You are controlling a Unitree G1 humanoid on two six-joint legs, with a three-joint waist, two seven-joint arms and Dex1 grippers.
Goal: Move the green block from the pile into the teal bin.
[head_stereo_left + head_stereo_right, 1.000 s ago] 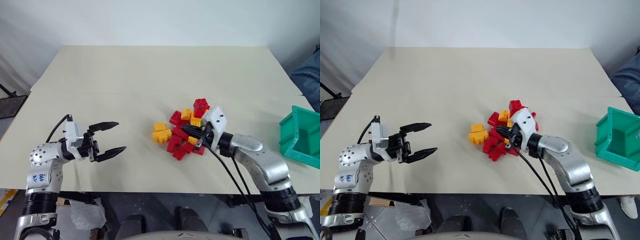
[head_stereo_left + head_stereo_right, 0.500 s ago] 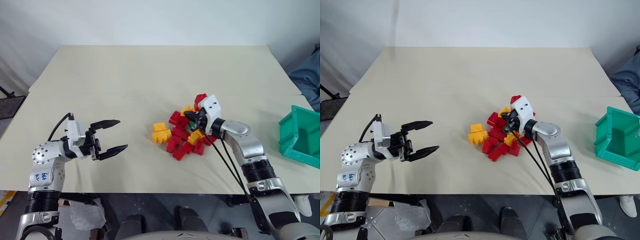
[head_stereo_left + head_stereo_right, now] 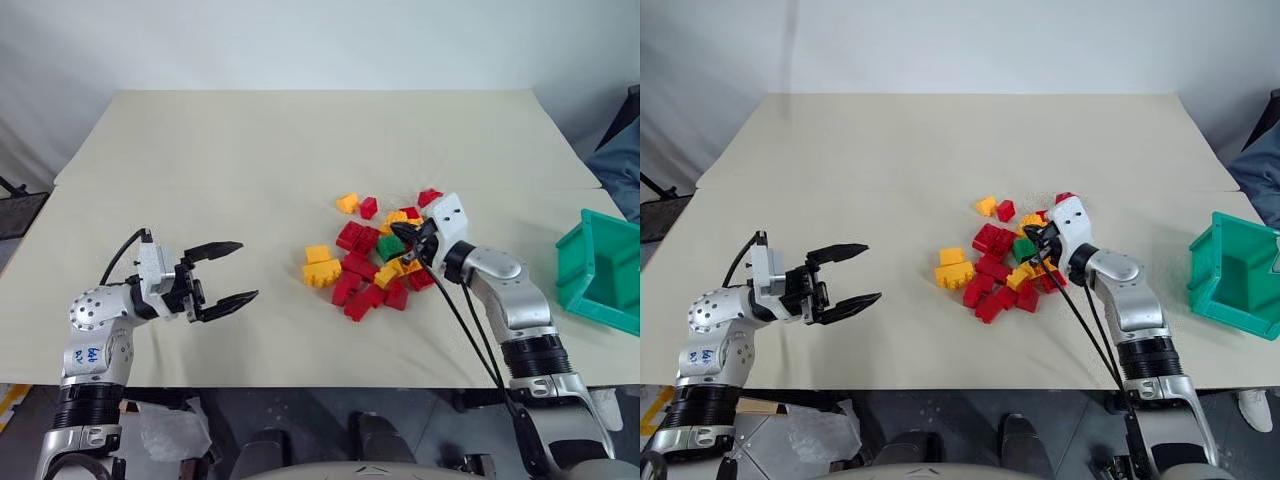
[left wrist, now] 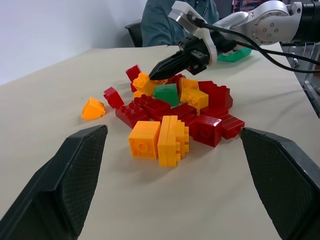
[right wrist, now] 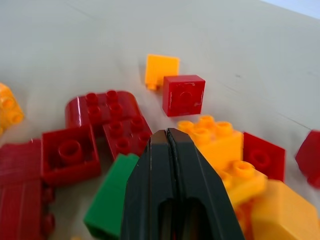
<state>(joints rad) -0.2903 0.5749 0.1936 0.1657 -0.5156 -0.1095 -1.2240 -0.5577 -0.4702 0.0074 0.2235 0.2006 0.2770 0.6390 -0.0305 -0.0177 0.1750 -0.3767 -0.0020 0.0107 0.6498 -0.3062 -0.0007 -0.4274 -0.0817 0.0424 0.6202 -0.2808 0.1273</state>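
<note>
The pile [image 3: 368, 268] of red and yellow bricks lies spread right of the table's middle. The green block [image 3: 390, 246] sits on its far right part, uncovered, among yellow and red bricks. My right gripper [image 3: 398, 233] is shut and empty, its tip just above the green block's far edge; from the right wrist view the green block [image 5: 111, 200] lies beside and below the closed fingers [image 5: 170, 165]. My left gripper [image 3: 246, 270] hovers open and empty well left of the pile. The teal bin [image 3: 598, 272] stands at the table's right edge.
A lone yellow brick [image 3: 347, 203] and a red brick [image 3: 368, 208] lie apart on the far side of the pile. A pair of yellow bricks [image 3: 322, 266] marks its left end. A seated person [image 3: 620, 160] is beyond the table's right side.
My shut right gripper swept through the pile toward the far right, scattering bricks. The green block came into the open and two bricks slid off to the far side. The left arm stayed still.
</note>
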